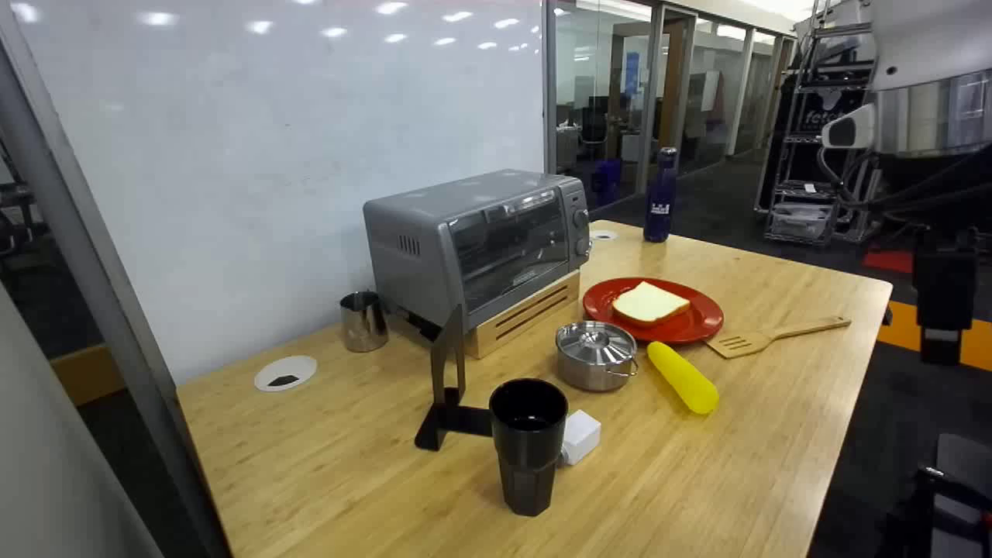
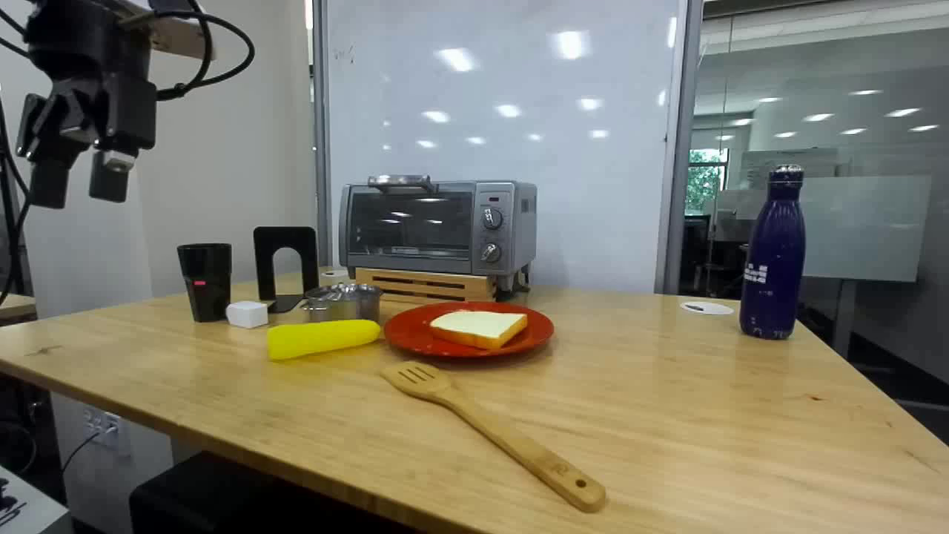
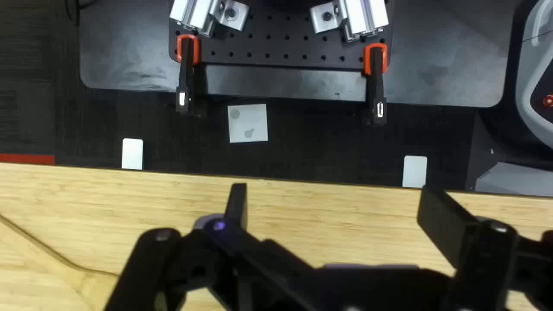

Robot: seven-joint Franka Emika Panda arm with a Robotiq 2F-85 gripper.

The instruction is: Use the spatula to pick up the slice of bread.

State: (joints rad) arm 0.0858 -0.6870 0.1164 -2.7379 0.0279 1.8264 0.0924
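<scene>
The light-brown slotted spatula lies flat on the table, its blade beside the red plate. In an exterior view its handle points away from the plate, toward the near table edge. The pale slice of bread lies flat on the red plate; it also shows in an exterior view. My gripper is open and empty, high up and well apart from the spatula and bread. In the wrist view the spread fingers have only bare tabletop between them; part of the spatula shows at the lower left, and the bread is out of that view.
A yellow oblong object and a lidded steel pot stand near the plate. A toaster oven is behind. A black cup, white block, black bookend and blue bottle also stand on the table.
</scene>
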